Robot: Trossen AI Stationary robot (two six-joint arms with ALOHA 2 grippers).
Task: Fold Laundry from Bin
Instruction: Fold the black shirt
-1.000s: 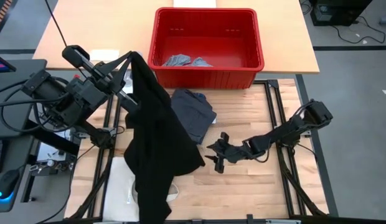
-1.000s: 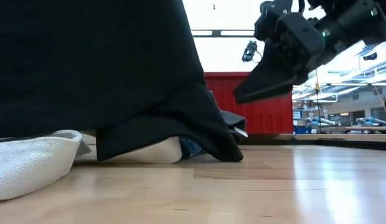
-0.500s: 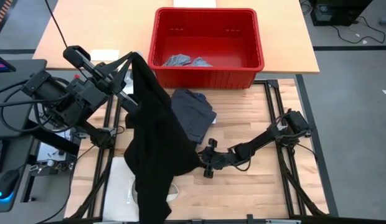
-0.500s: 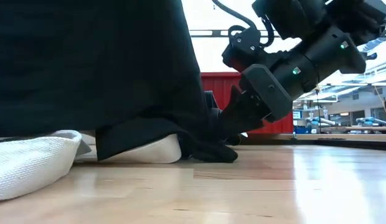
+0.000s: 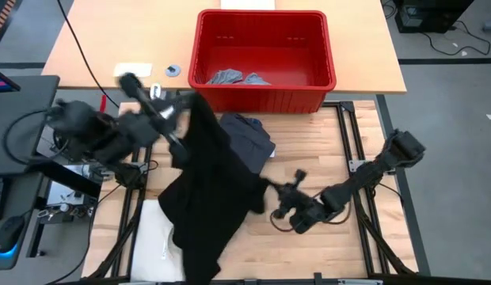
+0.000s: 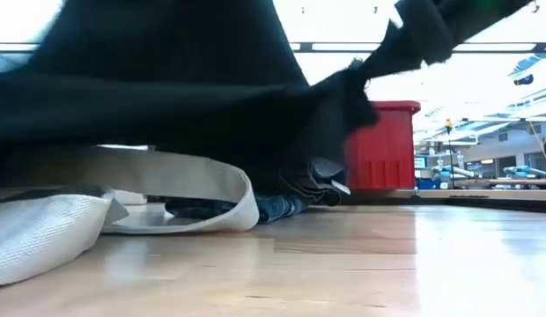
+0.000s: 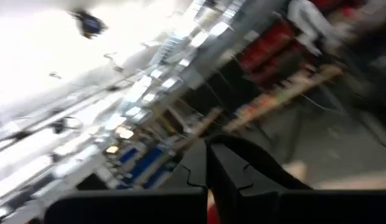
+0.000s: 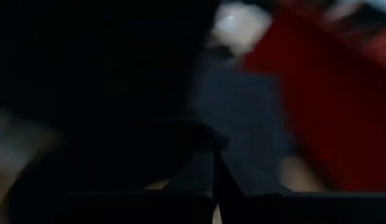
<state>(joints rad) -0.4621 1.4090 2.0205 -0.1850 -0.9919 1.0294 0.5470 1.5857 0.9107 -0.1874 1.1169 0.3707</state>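
Observation:
A large black piece of laundry (image 5: 210, 198) is held up between both arms over the table's left half. My left gripper (image 5: 182, 107) is shut at its top. My right gripper (image 5: 273, 188) is shut at its right edge. In the low view the black piece (image 6: 185, 79) spans the upper picture, clear of the wood. A dark grey piece (image 5: 249, 142) lies flat on the table in front of the red bin (image 5: 265, 89). Light grey pieces (image 5: 230, 77) lie on the bin's floor. My left gripper holds the black piece by its topmost part (image 5: 192, 104), coming roughly level from the table's left. The cloth hangs below it toward the near edge; the contact itself is blurred. My right gripper has the black piece's right edge (image 5: 264, 185), coming from the table's right, slanting slightly down. The cloth is drawn up and sideways toward it (image 6: 361, 88), off the table; how many layers, I cannot tell.
A cream tote bag (image 5: 154, 229) lies on the table under the black piece, its handle looping out (image 6: 229, 189). A white card (image 5: 132, 70) and a small ring (image 5: 173, 70) lie far left. Bare wood (image 5: 325, 253) lies near right.
My right gripper has gone left to the black piece's right edge and shut on it while rising and drawing back toward the table's right. The piece's lower part has lifted off the table and spread sideways. My left gripper has swung right and sunk a little.

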